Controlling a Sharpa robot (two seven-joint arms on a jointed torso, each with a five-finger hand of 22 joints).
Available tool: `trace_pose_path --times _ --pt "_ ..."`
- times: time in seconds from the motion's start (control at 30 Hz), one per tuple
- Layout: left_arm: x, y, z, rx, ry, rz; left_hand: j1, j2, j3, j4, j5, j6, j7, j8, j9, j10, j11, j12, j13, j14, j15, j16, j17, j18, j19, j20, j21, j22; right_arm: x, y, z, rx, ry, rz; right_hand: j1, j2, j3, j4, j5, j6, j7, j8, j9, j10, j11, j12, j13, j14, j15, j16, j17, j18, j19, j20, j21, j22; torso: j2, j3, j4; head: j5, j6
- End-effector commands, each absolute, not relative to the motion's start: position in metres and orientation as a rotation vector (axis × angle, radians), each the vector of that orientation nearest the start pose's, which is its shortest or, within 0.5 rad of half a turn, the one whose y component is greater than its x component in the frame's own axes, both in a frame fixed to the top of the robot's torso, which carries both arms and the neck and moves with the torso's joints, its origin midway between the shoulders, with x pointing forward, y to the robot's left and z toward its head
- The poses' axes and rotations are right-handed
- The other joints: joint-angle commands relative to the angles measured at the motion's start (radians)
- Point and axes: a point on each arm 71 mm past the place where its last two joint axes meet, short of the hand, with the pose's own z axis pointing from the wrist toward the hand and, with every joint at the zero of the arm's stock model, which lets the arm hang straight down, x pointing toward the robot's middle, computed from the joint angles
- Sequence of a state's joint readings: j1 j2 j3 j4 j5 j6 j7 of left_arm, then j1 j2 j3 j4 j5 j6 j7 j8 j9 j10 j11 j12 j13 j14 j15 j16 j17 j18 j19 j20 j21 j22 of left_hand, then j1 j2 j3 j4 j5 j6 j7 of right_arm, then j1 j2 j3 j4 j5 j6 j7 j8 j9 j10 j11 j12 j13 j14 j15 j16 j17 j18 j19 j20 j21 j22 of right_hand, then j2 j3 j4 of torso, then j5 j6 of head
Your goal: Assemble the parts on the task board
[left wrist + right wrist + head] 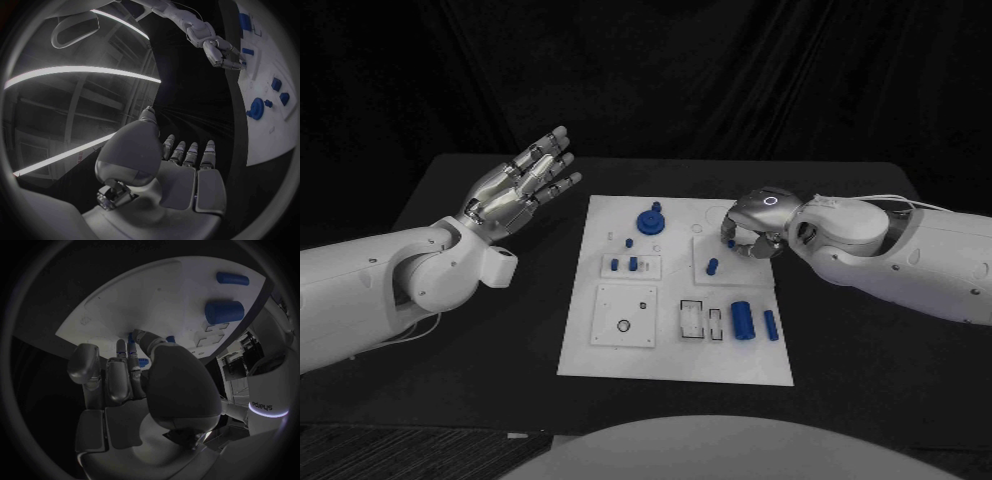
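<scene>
The white task board (678, 352) lies in the middle of the black table. Standing in it are a blue knob (651, 218), two short blue pegs (625, 265) and a single blue peg (713, 266). A thick blue cylinder (743, 320) and a thinner blue rod (770, 325) lie at its right side. My right hand (754, 237) is bent down over the board's far right part, and its thumb and fingers (133, 346) pinch a small blue part (131, 336) against the board (156, 295). My left hand (524, 187) is raised left of the board, fingers apart and holding nothing.
Rectangular recesses (625, 315) and narrow slots (692, 318) sit in the board's near half. Black table surface (473, 360) runs round the board on all sides. The thick cylinder (223, 311) and the thin rod (232, 278) lie nearer to me than my right fingers.
</scene>
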State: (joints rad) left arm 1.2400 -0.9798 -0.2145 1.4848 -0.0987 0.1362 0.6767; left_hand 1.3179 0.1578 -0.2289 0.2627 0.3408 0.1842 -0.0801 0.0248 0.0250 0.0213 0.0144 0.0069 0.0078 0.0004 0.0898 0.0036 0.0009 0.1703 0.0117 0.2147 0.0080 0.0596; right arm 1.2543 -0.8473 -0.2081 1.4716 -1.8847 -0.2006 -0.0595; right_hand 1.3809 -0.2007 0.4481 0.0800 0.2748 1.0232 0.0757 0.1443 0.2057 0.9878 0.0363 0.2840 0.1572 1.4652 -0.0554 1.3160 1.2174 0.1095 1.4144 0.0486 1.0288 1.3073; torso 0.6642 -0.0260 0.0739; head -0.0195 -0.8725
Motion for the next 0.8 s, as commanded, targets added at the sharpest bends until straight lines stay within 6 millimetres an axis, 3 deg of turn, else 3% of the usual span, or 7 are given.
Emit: trace_pose_path --times 0.03,0.4,0.8 --pt "0.4604 0.2717 -0.1938 -0.817 1.348 -1.922 0.016 -0.001 -0.001 -0.009 0.012 0.009 0.004 0.002 0.002 0.006 0.008 0.008 0.002 0.000 0.013 -0.004 -0.001 0.011 0.000 0.011 0.005 0.008 0.4728 -0.2104 -0.2284 -0.726 1.665 0.393 0.009 0.003 0.011 -0.005 0.004 0.021 0.001 0.013 0.013 0.018 -0.002 0.007 0.002 0.028 -0.008 0.003 0.003 -0.012 0.007 -0.001 0.007 0.131 0.000 0.0001 -0.0001 0.001 0.000" --pt "0.4616 0.2734 -0.1964 -0.828 1.364 -1.900 0.044 0.007 -0.001 -0.024 0.048 0.019 0.013 0.004 0.003 0.023 0.028 0.023 0.007 0.009 0.035 0.008 0.005 0.011 0.021 0.041 0.016 0.044 0.4720 -0.2110 -0.2305 -0.725 1.635 0.420 0.021 0.025 0.026 -0.039 0.001 0.092 0.008 0.062 0.074 0.124 -0.007 0.038 0.017 0.031 -0.013 0.004 0.006 -0.018 0.017 -0.007 0.037 0.142 -0.001 -0.0002 -0.0005 -0.001 0.000" --pt "0.4629 0.2738 -0.1997 -0.839 1.388 -1.891 0.069 0.014 0.001 -0.045 0.076 0.030 0.026 0.005 0.005 0.038 0.045 0.039 0.011 0.019 0.050 0.019 0.009 0.011 0.036 0.060 0.021 0.057 0.4699 -0.2144 -0.2250 -0.704 1.575 0.442 0.036 0.033 0.035 -0.062 -0.005 0.115 0.015 0.070 0.098 0.177 -0.008 0.034 0.017 0.030 0.001 -0.003 -0.002 -0.021 0.018 0.001 0.044 0.144 0.000 -0.0002 -0.0009 0.000 0.000"
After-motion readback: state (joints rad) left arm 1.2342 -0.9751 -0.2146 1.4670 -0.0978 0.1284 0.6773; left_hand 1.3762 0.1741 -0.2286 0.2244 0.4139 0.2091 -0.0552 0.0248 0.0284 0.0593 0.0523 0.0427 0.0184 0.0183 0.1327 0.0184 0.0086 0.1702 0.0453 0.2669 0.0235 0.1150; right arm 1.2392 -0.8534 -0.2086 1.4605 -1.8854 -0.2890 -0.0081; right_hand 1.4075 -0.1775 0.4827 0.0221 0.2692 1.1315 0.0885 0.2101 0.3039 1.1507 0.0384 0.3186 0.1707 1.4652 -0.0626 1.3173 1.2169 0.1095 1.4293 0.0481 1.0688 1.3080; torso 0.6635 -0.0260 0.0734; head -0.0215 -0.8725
